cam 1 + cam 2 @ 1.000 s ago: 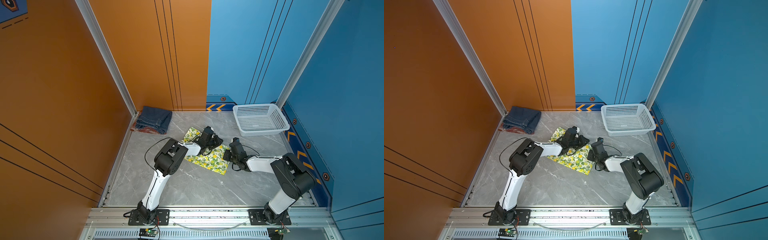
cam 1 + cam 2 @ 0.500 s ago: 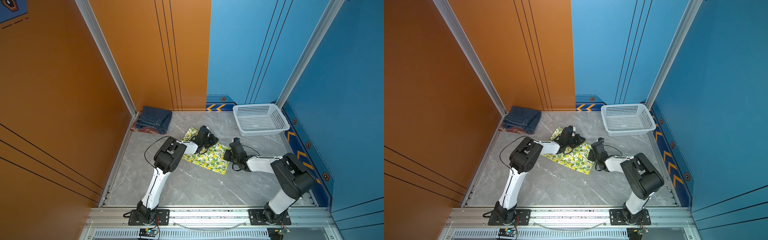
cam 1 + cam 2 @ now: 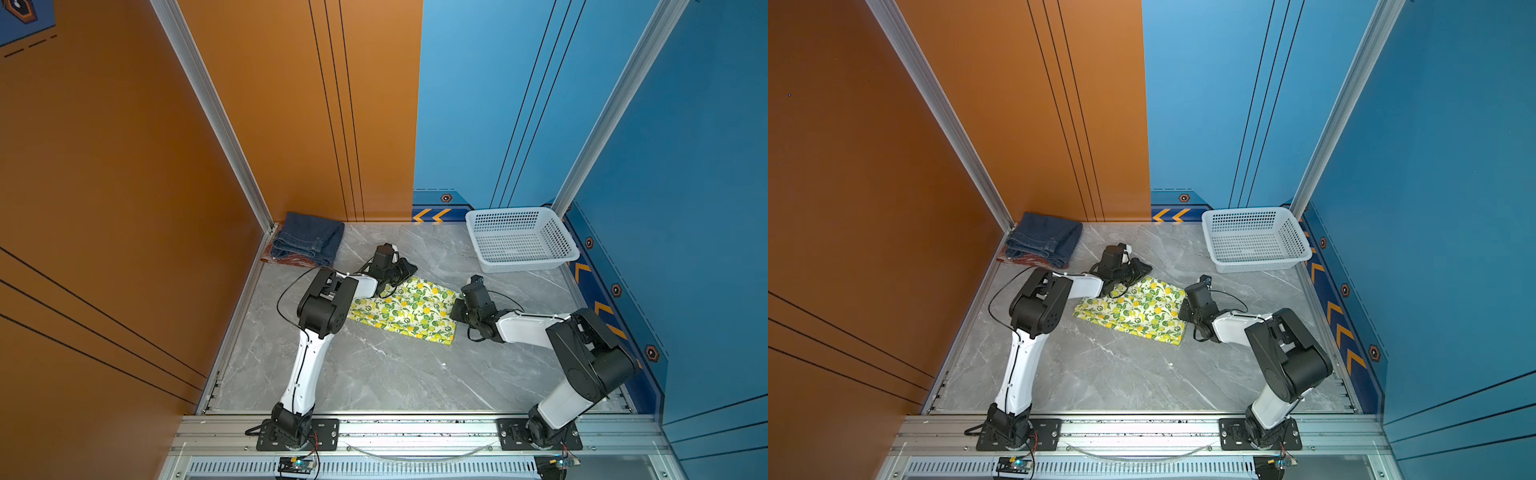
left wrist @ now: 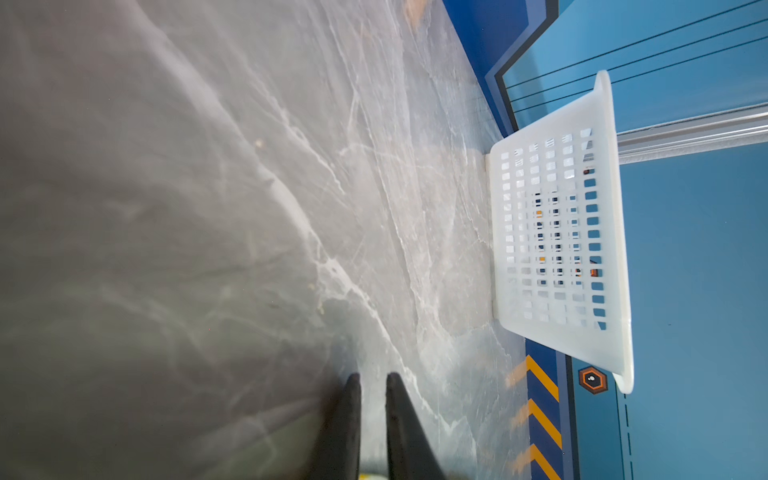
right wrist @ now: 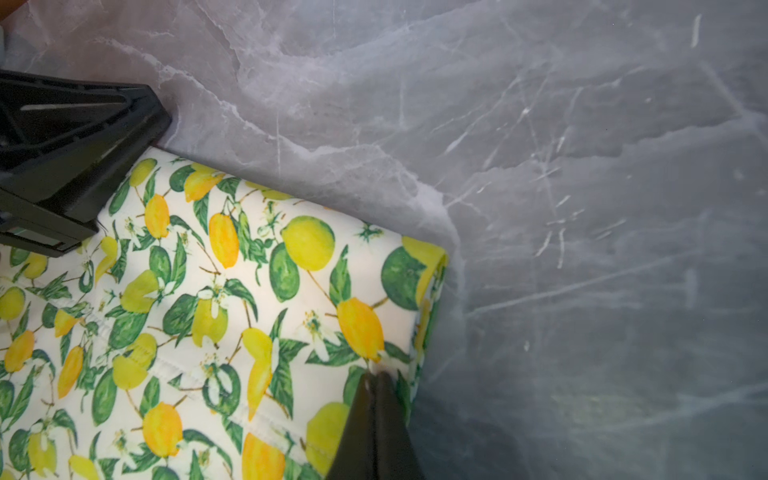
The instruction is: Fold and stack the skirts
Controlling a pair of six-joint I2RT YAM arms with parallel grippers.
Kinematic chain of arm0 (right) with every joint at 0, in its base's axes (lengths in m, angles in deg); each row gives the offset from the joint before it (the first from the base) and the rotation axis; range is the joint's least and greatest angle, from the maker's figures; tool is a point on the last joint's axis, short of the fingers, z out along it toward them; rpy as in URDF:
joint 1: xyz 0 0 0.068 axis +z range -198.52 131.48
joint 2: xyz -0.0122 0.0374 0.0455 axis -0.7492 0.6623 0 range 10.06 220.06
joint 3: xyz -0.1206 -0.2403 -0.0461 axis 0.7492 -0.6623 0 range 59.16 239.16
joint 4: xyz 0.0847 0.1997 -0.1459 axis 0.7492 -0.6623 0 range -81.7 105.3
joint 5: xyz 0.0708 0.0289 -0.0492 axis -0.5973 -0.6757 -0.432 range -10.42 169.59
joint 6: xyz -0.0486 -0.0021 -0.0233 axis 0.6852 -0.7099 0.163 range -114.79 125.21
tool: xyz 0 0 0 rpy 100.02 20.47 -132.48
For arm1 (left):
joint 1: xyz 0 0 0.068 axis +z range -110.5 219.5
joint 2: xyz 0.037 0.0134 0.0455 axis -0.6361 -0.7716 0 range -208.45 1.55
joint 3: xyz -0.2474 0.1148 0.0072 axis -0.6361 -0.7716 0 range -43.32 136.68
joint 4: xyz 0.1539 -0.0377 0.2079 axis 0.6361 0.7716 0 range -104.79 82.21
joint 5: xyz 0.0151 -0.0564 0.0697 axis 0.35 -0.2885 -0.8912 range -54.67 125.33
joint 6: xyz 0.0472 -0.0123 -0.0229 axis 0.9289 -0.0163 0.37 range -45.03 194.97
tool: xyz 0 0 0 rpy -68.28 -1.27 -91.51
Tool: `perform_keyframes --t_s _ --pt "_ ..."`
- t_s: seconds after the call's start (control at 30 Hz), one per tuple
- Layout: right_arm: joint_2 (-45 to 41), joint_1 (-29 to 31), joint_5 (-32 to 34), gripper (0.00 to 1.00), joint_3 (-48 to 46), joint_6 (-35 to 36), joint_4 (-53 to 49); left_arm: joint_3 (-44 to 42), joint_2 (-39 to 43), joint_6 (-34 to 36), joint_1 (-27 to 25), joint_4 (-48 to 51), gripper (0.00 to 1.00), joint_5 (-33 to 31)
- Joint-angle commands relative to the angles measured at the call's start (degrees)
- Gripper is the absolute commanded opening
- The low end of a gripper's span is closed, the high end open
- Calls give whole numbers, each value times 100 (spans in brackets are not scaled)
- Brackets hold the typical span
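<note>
Folded flat on marble table (image 3: pixel 374 374): lemon skirt (image 3: pixel 407 309), in front of and left of white basket (image 3: pixel 555 241), clearly apart from it. Pinched at the edge nearest basket by right gripper (image 5: pixel 375 374), fingers clenched on a pucker of cloth. Overlapped at its back corner, left of basket, by left gripper (image 3: pixel 409 269). Fingers (image 4: pixel 345 428) narrowly parted, yellow sliver deep in the gap; cannot tell whether grasped. Stacked far left of basket, 2 more: denim skirt (image 3: pixel 309 239) atop plaid skirt (image 3: pixel 286 261).
</note>
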Motion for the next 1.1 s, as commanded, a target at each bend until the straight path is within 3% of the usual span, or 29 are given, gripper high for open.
perform_keyframes --t_s 0.0,0.53,0.83,0.93,1.07 --pt "-41 -124 302 0 -6 94 -506 51 -249 284 259 490 15 41" --pt "-215 -360 302 0 64 240 -744 605 -327 665 1106 1115 16 333" --pt "-585 -359 167 0 161 208 -821 805 15 762 914 1321 17 477" --pt "-692 -299 129 6 271 219 -927 890 222 903 784 1528 19 435" --pt "-671 -250 -19 25 414 200 -992 983 539 1189 640 1922 21 289"
